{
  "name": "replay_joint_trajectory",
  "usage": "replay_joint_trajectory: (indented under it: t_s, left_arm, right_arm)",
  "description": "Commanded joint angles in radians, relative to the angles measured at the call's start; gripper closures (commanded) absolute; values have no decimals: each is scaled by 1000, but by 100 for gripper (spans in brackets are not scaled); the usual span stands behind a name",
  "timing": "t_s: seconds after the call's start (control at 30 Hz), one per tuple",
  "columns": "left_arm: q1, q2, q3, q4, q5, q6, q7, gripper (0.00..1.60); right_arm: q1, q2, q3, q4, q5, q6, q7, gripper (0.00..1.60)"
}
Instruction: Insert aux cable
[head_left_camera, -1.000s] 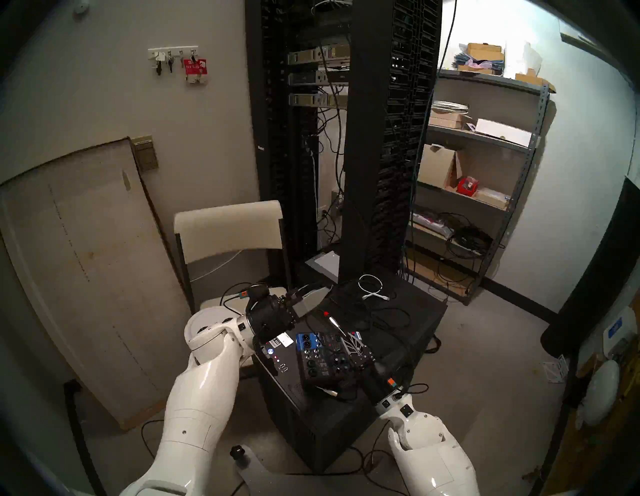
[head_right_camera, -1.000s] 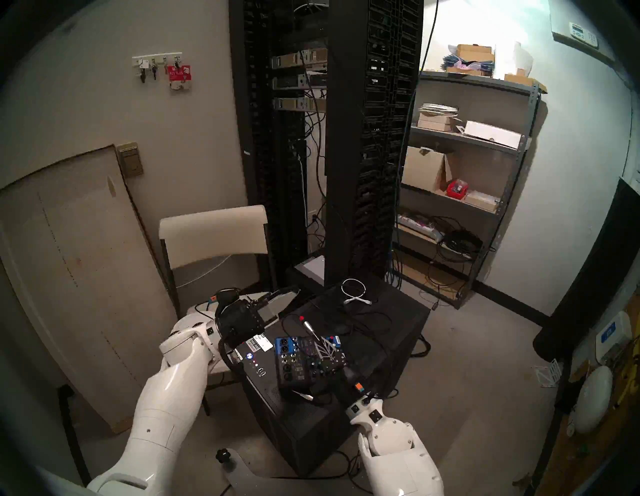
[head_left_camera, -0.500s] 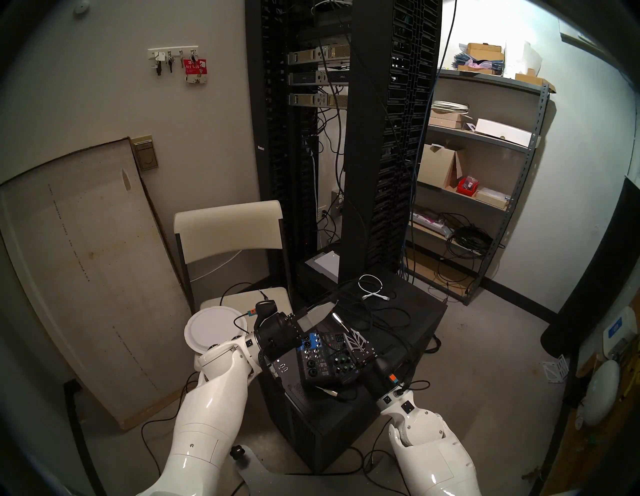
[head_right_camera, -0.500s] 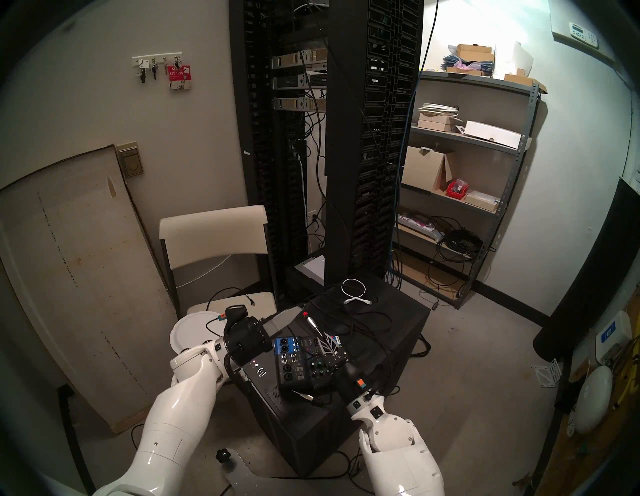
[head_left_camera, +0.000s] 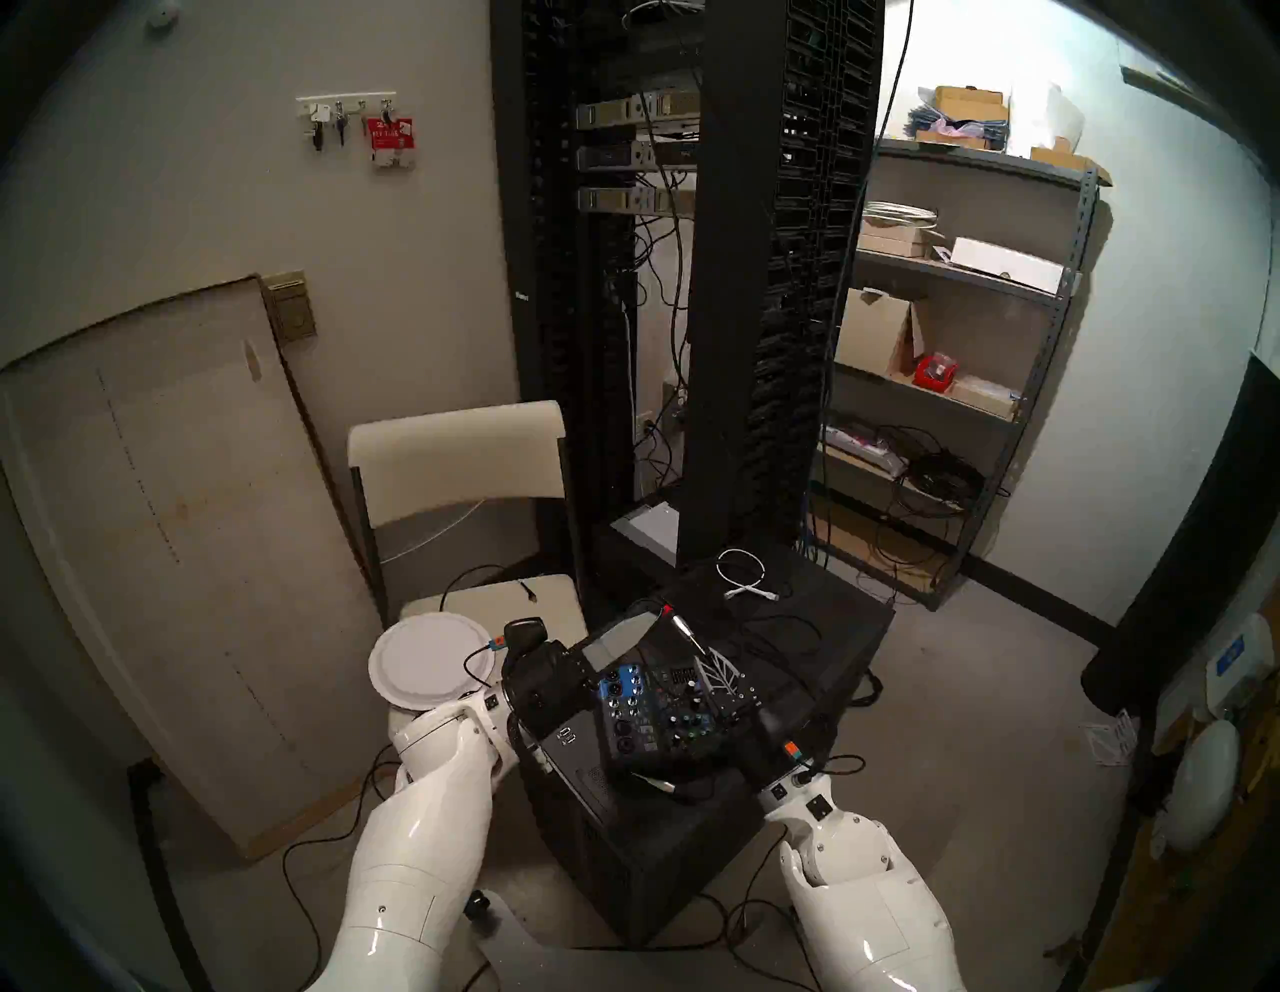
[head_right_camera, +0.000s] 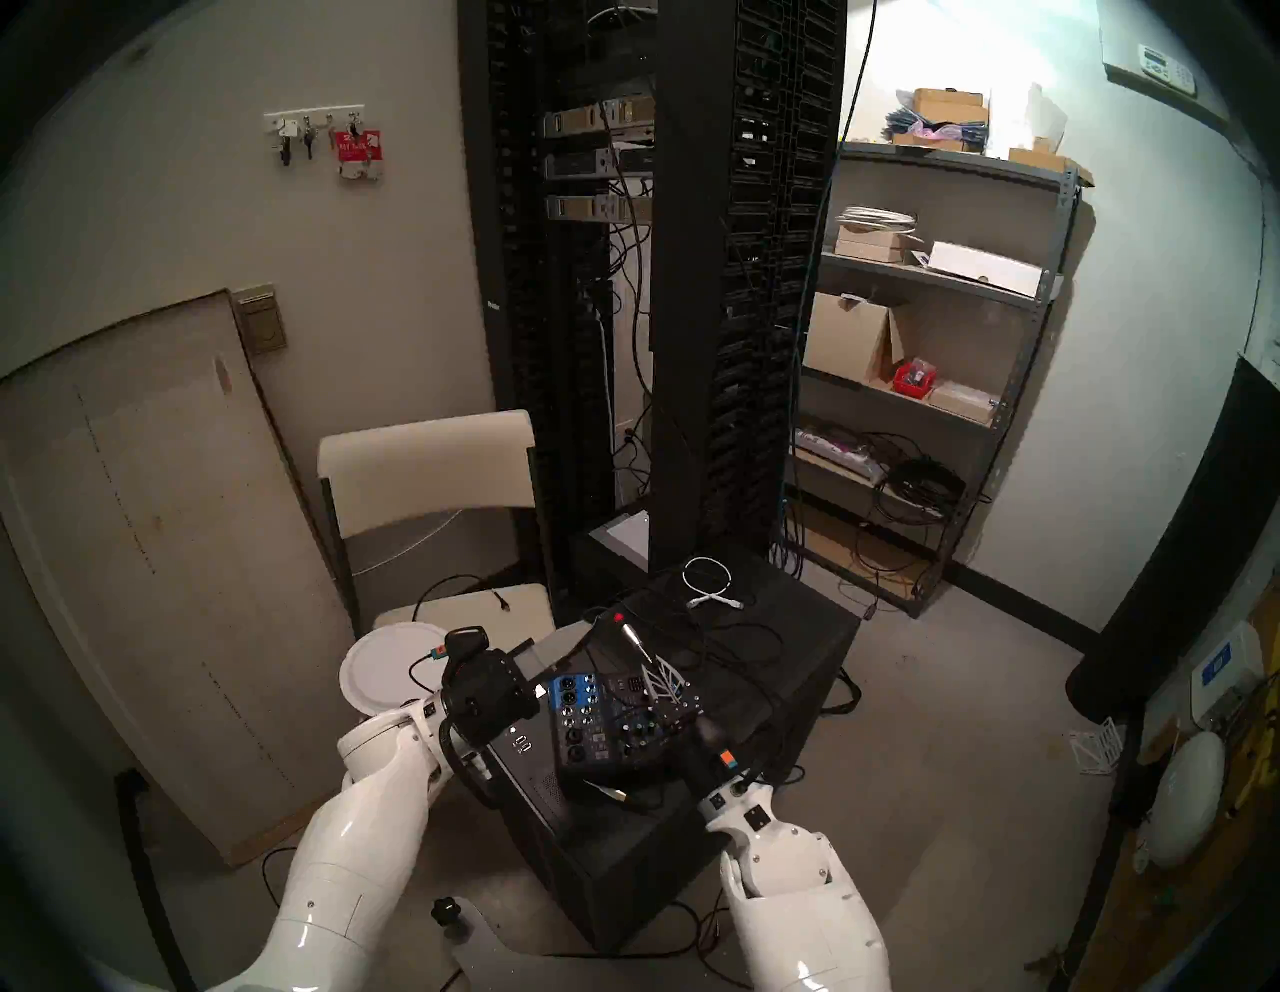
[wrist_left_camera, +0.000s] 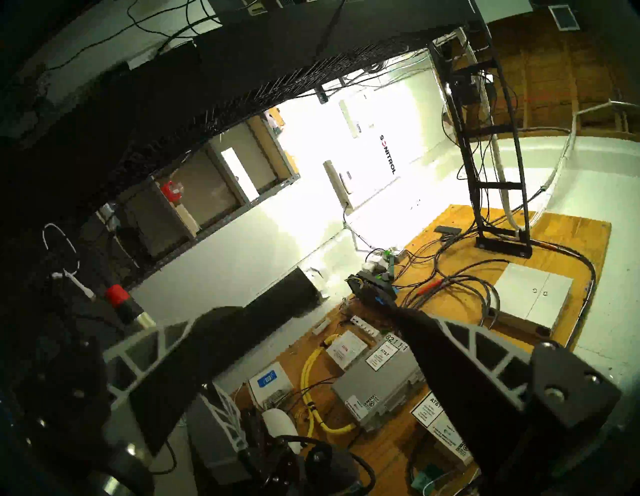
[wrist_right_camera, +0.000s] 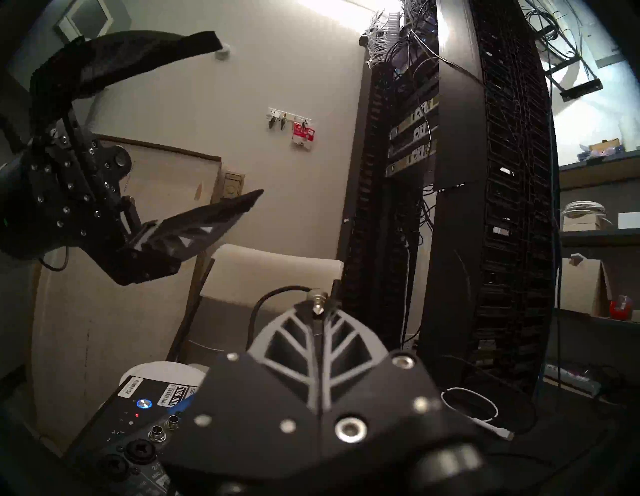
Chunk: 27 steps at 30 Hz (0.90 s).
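**plug held in the right tool, left tool wide beside it**

the right tool (head_left_camera: 713, 661) is closed on the lower end of the aux cable (head_left_camera: 682, 627). the silver plug stands tilted above the audio mixer (head_left_camera: 651, 713), near the middle of the head views, with its red collar at the top. the left tool (head_left_camera: 623, 627) is spread wide and empty, just to the left of the plug. i cannot tell if it touches the plug.

what could go wrong, in my judgement:
- the plug tip seems to sit between the right fingers, so it probably must be taken over before insertion. if the left tool closes off-centre, the slim plug could turn or slip out.
- the thin black cable makes loops over the black case (head_left_camera: 831, 644) and could catch on the mixer knobs when the plug moves.
- another silver plug (head_left_camera: 658, 783) lies in front of the mixer (it has no red collar) and could be taken by mistake.

the right wrist view shows what the head views do not. the round sockets (wrist_right_camera: 156, 433) are at lower left, and the fingers are pressed together with the plug (wrist_right_camera: 317, 301) just above them. it also shows the full spread of the left tool (wrist_right_camera: 239, 117) at upper left. the left wrist view shows the red collar (wrist_left_camera: 119, 299) close to its lower-left finger, but no socket.
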<state>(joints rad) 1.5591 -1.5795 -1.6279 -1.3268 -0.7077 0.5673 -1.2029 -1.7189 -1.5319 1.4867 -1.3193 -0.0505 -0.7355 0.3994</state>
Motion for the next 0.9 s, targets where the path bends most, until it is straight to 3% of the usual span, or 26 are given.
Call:
replay_joint_trajectory:
  t_s: [0.0,0.37,0.87]
  left_arm:
    - [-28,-20,-1,32,-17,12,-1,0]
    - [-83,-24,-11,120,-18,1,-8,0]
    - [-90,-24,-12,154,-19,15,-6,0]
  right_arm:
    - [9,-1,-14,-54,20,-7,20,160]
    - [-17,-5,-21,-87,28,-1,34,160]
    - [-24,-16,-11,-96,13,-19,24,160]
